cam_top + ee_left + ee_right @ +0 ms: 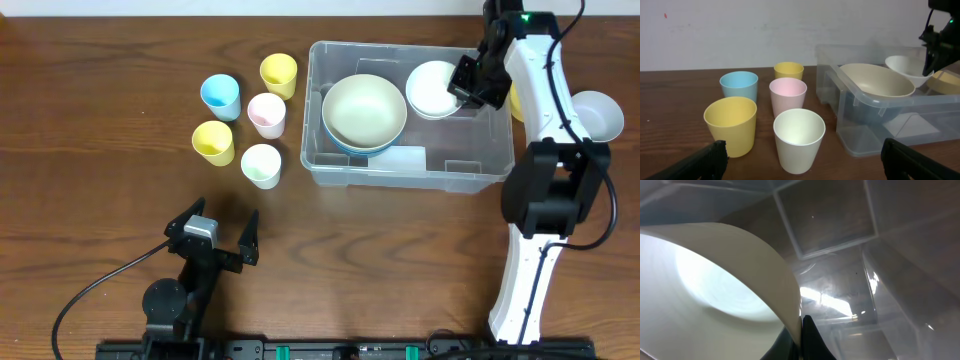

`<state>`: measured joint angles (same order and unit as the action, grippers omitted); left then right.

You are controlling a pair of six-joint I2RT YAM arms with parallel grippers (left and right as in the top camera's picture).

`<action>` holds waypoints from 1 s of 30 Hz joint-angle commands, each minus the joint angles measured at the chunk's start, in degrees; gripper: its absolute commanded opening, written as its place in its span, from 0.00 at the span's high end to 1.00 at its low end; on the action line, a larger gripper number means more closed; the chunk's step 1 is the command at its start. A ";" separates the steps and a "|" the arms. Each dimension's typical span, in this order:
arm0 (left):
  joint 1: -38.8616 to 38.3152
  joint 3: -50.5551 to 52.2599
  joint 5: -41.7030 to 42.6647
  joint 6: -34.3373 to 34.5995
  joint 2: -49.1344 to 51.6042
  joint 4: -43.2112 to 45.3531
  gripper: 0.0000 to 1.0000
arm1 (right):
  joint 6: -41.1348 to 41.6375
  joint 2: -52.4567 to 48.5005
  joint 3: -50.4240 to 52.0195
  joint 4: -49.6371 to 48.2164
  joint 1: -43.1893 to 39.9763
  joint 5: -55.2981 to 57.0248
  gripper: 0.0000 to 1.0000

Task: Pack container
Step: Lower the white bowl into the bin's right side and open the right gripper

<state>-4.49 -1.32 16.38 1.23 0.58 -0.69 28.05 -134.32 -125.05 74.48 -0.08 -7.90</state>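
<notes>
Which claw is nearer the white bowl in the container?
Right. The right claw is at the rim of the white bowl inside the container; the left claw hangs open far off, beyond the cups.

Dark brown wood-grain counter [80, 120], evenly lit, faint sheen under soft light. Behind it, from the left wrist view, plain off-white wall [740, 30] with a tiny red speck [665, 15] near the upper left.

My right arm [548, 85] stretches far forward, wrist tipped down. My right claw [468, 88] is pinched shut, the rim of the white bowl [430, 92] just beside it. My left claw [222, 225] hangs above the counter, jaws spread wide, gripping nothing.
</notes>
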 commanded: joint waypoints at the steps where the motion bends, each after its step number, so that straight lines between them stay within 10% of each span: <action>1: 0.31 1.09 0.96 -0.79 -0.35 -1.90 0.02 | 0.63 -1.57 0.11 -0.31 0.28 0.42 0.98; 4: 0.31 1.09 0.96 -0.79 -0.35 -1.88 0.02 | 0.63 -1.77 0.26 -0.98 0.28 0.39 0.92; 12: 0.31 1.09 0.96 -0.79 -0.35 -1.88 0.02 | 0.31 -1.77 0.26 -1.20 0.31 -0.24 0.36; 30: 0.31 1.09 0.96 -0.79 -0.35 -1.90 0.02 | -4.48 7.58 -23.39 5.77 -4.83 -13.84 0.13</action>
<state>-4.49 -1.32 16.38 1.23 0.58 -0.69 23.33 -133.71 -142.26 78.89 -1.21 -23.20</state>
